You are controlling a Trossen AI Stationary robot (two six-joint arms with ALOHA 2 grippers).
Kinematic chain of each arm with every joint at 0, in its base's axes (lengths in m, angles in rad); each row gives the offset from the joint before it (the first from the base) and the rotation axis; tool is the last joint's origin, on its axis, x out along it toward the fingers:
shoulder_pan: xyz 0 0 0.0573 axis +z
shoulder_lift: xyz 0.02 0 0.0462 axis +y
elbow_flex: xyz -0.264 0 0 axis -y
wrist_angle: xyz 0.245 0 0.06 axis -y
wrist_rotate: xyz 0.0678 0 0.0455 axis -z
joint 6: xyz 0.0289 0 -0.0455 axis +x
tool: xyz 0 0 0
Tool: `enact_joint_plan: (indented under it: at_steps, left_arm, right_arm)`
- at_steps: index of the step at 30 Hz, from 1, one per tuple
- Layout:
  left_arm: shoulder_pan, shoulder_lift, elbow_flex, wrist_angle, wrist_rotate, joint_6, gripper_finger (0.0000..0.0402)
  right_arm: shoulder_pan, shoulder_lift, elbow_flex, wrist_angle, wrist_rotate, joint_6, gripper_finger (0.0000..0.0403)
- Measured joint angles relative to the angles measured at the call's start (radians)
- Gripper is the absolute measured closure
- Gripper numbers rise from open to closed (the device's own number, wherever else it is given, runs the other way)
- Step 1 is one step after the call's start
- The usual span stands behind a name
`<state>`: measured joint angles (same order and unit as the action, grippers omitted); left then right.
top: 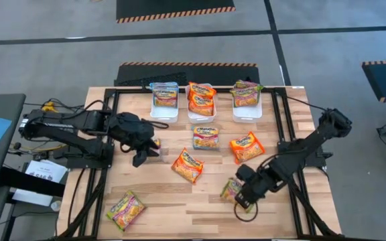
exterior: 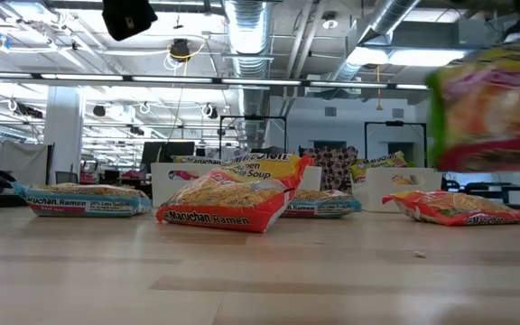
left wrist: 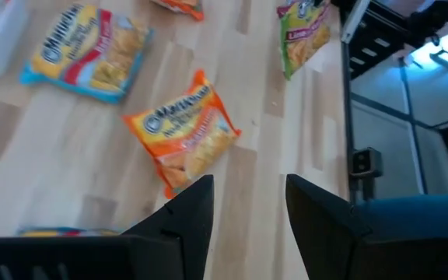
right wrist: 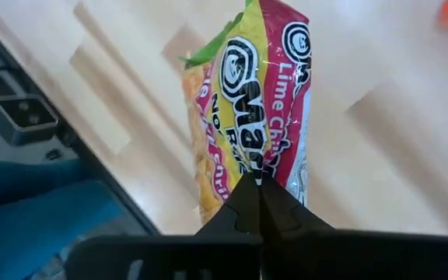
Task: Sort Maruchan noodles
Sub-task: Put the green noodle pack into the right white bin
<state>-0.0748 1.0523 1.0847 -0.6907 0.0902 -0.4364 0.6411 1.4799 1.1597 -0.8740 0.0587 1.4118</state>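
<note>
I read "Lime Chili" on the green-pink packet pinched in my right gripper. "Maruchan Ramen" runs along the orange packet and the blue packet.

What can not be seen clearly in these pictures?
- Flat glossy green-pink noodle packet held by the shut right gripper: in the low view it is blurred and cut off by the right edge; in the high view the gripper covers part of it.
- White rectangular plastic bins: how many packets lie stacked inside cannot be counted from the high view.
</note>
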Motion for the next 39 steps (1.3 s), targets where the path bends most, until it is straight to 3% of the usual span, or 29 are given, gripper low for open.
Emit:
enact_joint_plan:
  at_steps: [7, 12, 27, 33, 39]
  left_arm:
    - [0.098, 0.0, 0.0, 0.0, -0.001, 0.06, 0.0253]
    - [0.185, 0.0, 0.0, 0.001, -0.001, 0.093, 0.0253]
    - [0.406, 0.001, 0.0, 0.009, -0.001, 0.088, 0.0253]
    - [0.464, 0.001, 0.0, 0.009, -0.001, 0.087, 0.0253]
    - [0.516, 0.001, 0.0, 0.009, -0.008, 0.085, 0.0253]
  right_arm:
    - [-0.145, 0.0, 0.122, -0.19, 0.031, -0.201, 0.0402]
    - [-0.301, 0.0, 0.195, -0.292, 0.049, -0.448, 0.0402]
    - [-0.987, -0.009, 0.341, -0.384, 0.023, -1.363, 0.0402]
    - [-1.233, -0.003, 0.353, -0.382, 0.023, -1.632, 0.0402]
    - [-1.374, 0.014, 0.353, -0.374, 0.075, -1.806, 0.0402]
